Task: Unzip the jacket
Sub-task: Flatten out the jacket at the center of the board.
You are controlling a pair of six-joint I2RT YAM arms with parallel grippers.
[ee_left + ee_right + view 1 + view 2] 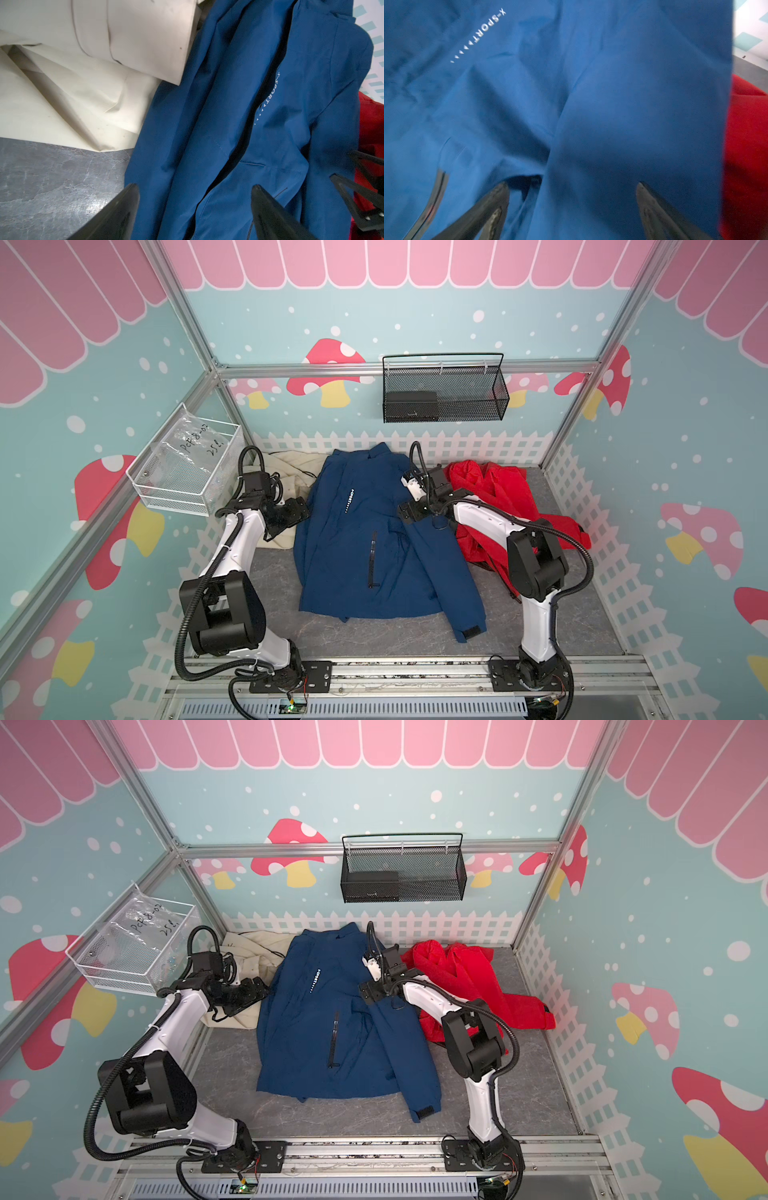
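The dark blue jacket [353, 539] [307, 1027] lies flat on the grey table, collar toward the back wall, with white "X-SPORT" lettering on its chest. A black pocket zip [372, 558] shows on its front; the main zipper is lost in a dark fold [247, 128]. My left gripper [301, 510] [259, 990] [194, 186] hovers open over the jacket's left edge. Over the jacket's right shoulder and sleeve, the right gripper [405, 514] [368, 994] [572, 184] stands open above the blue cloth [612, 104], holding nothing.
A cream garment [286, 481] lies crumpled under the left arm, and a red garment [498, 506] lies to the right of the jacket. A white wire basket [187, 464] hangs on the left wall and a black mesh basket [444, 389] on the back wall.
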